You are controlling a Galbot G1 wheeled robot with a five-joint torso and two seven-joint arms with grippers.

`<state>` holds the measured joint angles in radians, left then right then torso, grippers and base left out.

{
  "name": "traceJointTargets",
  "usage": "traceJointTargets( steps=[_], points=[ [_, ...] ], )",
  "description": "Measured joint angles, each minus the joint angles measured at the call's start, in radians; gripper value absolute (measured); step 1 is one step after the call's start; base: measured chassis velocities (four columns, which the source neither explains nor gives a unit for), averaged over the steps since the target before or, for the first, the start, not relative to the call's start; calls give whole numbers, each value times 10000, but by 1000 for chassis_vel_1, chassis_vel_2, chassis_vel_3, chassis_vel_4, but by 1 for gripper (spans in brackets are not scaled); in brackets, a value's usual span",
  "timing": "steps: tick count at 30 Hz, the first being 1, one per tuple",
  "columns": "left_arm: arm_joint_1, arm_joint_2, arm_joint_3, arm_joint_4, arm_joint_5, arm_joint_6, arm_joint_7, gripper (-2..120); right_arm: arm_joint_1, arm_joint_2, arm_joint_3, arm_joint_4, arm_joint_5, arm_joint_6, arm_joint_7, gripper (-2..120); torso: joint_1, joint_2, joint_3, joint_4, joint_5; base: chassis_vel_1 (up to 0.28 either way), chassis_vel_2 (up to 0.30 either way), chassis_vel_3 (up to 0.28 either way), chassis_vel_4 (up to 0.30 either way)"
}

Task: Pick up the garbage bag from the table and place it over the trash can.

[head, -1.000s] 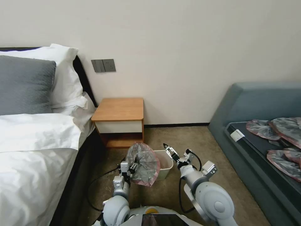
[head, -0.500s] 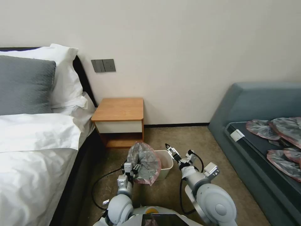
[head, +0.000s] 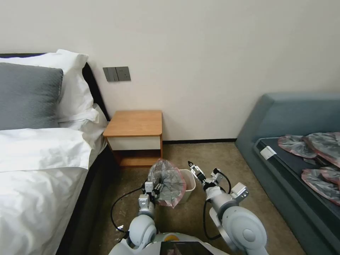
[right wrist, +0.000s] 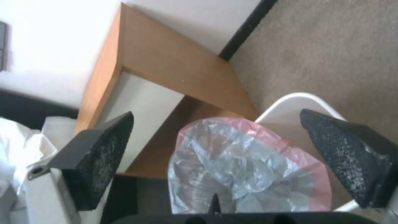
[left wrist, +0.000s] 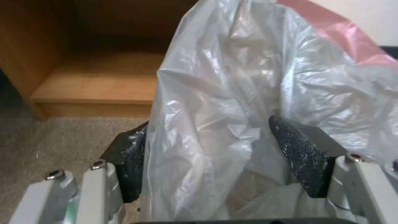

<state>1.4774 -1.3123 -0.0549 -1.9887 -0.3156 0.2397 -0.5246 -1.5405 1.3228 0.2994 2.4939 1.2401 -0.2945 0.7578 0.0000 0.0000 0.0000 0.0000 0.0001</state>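
The left claw (head: 156, 186) pinches the garbage bag (head: 168, 183) — grey plastic bunched between its pads (left wrist: 299, 154) — holding it up just beside the trash can (head: 189, 179), partly covering its near rim. The right claw (head: 193, 167), spread wide, hovers over the can's far side. The table (head: 135, 124) stands beyond the can.
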Motion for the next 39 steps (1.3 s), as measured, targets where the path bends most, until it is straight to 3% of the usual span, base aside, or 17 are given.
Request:
traceJointTargets(
  steps=[25, 29, 37, 39],
  points=[
    [-821, -211, -123, 446, -1452, 933, -793, 71, -70, 56, -95, -139, -322, 121, -38, 100, 0, 1, -1, 2, 2, 0, 0, 0, 0],
    [-834, -211, -124, 458, -1521, 976, -810, 63, -81, 69, -99, -139, -331, 126, -38, 100, 0, 1, -2, 2, 2, 0, 0, 0, 0],
    [-699, -208, -121, 427, -1539, 938, -819, 27, -70, 71, -110, -52, -381, 130, -49, 100, -1, 2, -1, 0, 1, 0, 0, 0, 0],
    [-674, -212, -123, 427, -1538, 857, -795, 25, -70, 74, -107, -27, -412, 131, -62, 100, -1, 2, -1, 0, 0, 0, 0, 0, 0]
  ],
)
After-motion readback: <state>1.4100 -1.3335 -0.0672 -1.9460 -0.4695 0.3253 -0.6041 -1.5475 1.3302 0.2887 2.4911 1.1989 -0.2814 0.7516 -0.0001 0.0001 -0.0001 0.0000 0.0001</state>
